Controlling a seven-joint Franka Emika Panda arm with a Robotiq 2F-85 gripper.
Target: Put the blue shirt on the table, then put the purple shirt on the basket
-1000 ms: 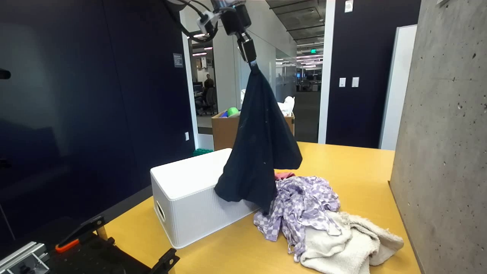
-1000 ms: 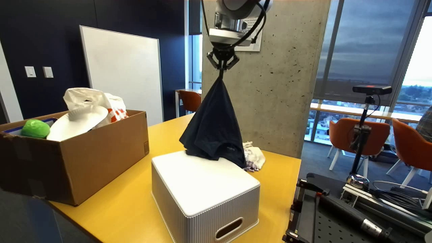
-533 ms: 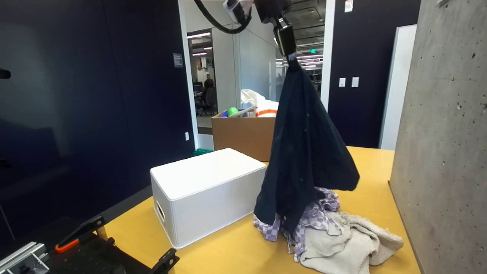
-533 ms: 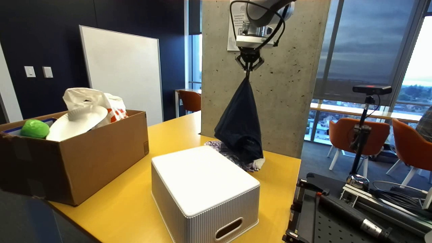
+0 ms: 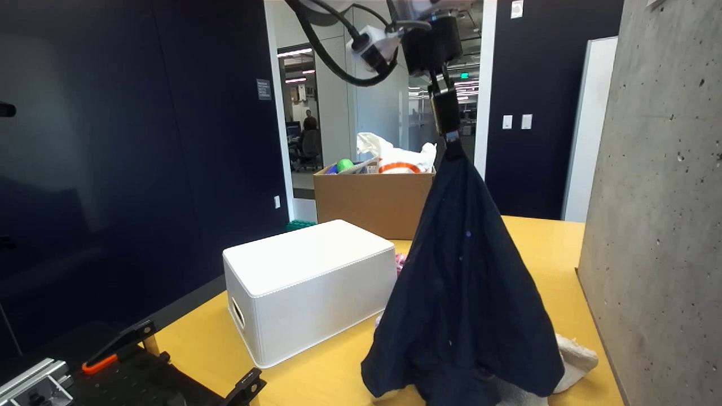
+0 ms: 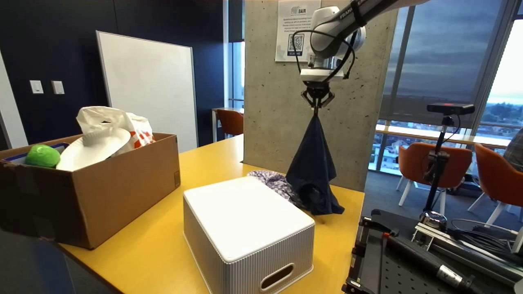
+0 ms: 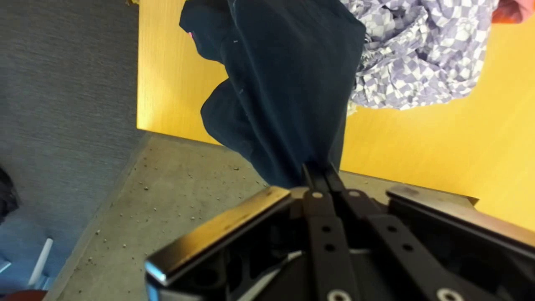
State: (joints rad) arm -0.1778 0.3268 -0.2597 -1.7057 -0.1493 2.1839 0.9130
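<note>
White and dark grey on this arm [image 6: 345, 25], a black band [image 6: 359, 14] strapped round it, and there's FRANKA lettering [image 6: 348, 12], pale on dark! A black cable [image 5: 361, 82] loops out, silver collar [image 6: 322, 62] gleaming, white slab [image 6: 314, 74] beneath. Now the gripper [image 7: 319, 170]: mostly black, drilled bars [image 7: 334, 267], small round screw heads [image 7: 317, 195], and glossy metal side plates [image 7: 218, 228]!

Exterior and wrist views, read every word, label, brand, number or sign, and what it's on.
"BAIR": white paper poster on grey concrete pillar
"SCAN ME": same poster
"FRANKA E": white-and-grey robot arm; rest unclear
Too small or blurred: poster's paragraph, grey wall plaque, distant green sign, brown cardboard box's label
Wrist view: none
</note>
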